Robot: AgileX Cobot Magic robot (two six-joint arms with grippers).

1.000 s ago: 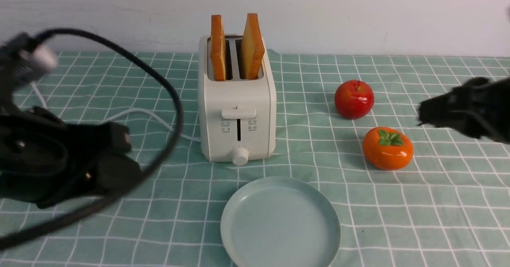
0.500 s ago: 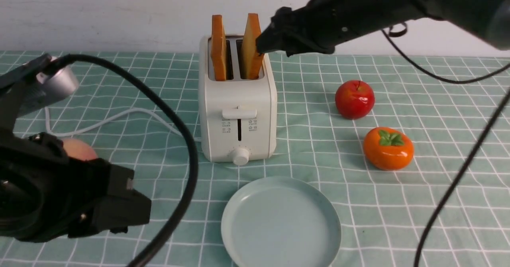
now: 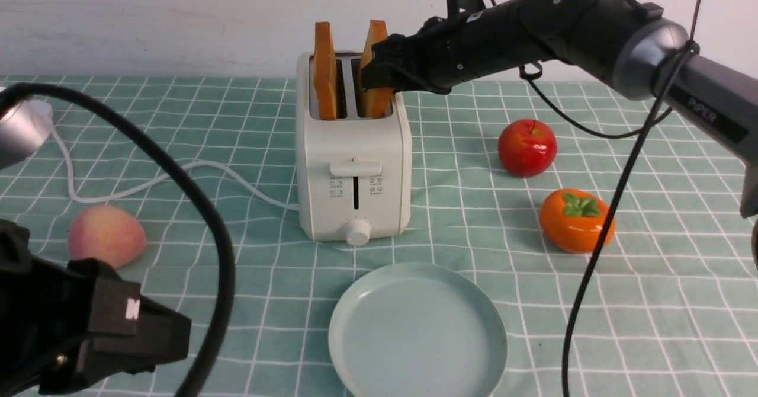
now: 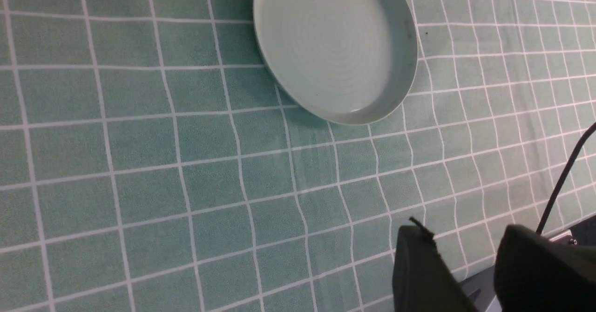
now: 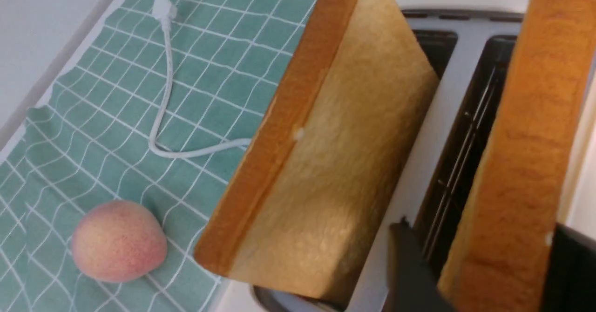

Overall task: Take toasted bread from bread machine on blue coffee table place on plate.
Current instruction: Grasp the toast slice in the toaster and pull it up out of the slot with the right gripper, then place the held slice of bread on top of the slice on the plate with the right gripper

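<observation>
The cream-white bread machine [image 3: 355,166] stands mid-table on the mint grid cloth [image 3: 651,302]. Two slices of toasted bread stand upright in its slots: the left slice [image 3: 324,68] and the right slice [image 3: 379,98]. My right gripper [image 3: 373,68] is open and straddles the right slice [image 5: 521,139], one finger [image 5: 409,265] over the slot and one on the outer side. The left slice [image 5: 335,163] is free. The pale blue-green plate [image 3: 417,332] lies empty in front of the toaster. My left gripper [image 3: 148,332] is open and empty, well above the table at the front left, left of the plate [image 4: 335,46].
A red apple [image 3: 527,147] and an orange persimmon [image 3: 576,220] lie right of the toaster. A peach [image 3: 106,236] and the white cord [image 3: 177,175] lie to its left. Black cables hang from both arms. A white wall runs behind the table.
My right arm swung from the right edge over to the toaster, and its jaws now straddle the right slice. My left arm drew back, uncovering the peach.
</observation>
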